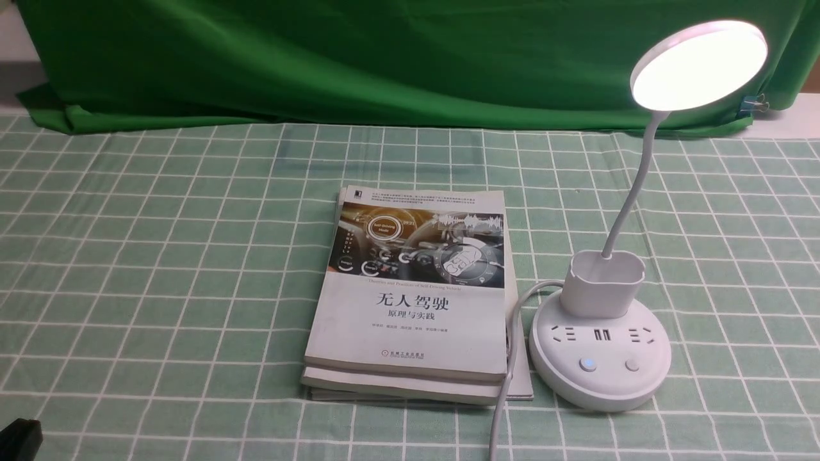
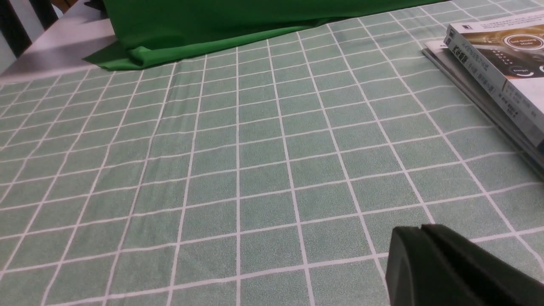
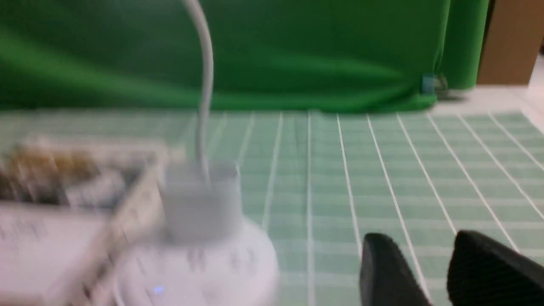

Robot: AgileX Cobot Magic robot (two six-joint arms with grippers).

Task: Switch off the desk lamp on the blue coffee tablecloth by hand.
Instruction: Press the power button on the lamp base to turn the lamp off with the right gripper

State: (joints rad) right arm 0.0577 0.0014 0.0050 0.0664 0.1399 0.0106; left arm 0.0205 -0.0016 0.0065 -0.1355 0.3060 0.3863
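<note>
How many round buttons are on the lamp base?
2. Both are on the front of the lamp base, below the sockets: the left button glows blue, the right button is unlit. The cup may hide others behind it.

You have a lamp (image 1: pixel 599 378) of smooth white plastic with a faint sheen, a tablecloth (image 1: pixel 160 256) of matt, fine-grained woven cloth, a backdrop (image 1: pixel 384 57) of plain matt fabric, books (image 1: pixel 410 320) with glossy paper covers, and a left hand (image 2: pixel 420 231) of matt black plastic.
</note>
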